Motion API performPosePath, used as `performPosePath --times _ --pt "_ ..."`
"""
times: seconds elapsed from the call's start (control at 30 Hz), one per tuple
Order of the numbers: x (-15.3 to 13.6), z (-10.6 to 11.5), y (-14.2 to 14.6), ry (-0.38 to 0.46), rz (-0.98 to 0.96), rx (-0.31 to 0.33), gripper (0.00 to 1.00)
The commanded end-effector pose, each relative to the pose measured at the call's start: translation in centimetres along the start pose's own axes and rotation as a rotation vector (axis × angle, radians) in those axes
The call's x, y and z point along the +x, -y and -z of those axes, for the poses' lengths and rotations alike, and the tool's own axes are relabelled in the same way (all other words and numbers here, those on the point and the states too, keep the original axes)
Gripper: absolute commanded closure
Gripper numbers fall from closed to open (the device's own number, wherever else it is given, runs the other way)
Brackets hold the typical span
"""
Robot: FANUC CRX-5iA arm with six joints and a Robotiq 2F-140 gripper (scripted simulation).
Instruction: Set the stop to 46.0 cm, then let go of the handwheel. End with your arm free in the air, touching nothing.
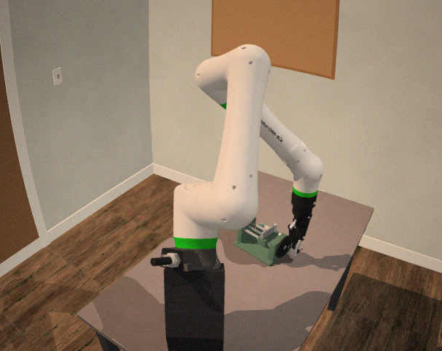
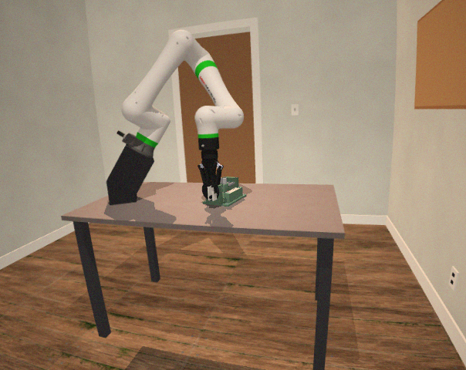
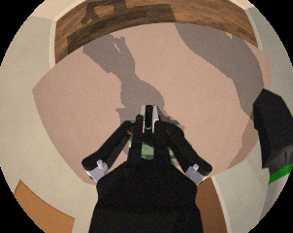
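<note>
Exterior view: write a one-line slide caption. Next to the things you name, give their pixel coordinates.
A white arm (image 2: 155, 77) reaches down to a green fixture (image 2: 234, 195) on the table (image 2: 288, 206), gripper (image 2: 211, 198) at its black handwheel (image 2: 204, 190).

High view behind the arm, side view farther off, both spanning the table (image 1: 263, 290) (image 2: 281, 206).
</note>
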State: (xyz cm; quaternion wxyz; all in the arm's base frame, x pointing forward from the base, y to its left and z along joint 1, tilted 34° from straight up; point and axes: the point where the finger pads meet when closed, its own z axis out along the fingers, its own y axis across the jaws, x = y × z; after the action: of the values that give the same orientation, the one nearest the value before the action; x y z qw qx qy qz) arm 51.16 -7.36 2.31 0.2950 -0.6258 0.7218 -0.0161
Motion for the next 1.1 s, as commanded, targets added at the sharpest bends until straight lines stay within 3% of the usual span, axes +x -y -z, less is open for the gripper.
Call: performPosePath --times 0.0,0.33,1.07 --pt "0.0 0.7 0.3 0.0 0.0 0.0 0.96" --pt "0.0 2.8 0.1 0.0 0.0 0.0 0.96" --pt "0.0 5.0 -2.6 0.0 0.0 0.0 0.96"
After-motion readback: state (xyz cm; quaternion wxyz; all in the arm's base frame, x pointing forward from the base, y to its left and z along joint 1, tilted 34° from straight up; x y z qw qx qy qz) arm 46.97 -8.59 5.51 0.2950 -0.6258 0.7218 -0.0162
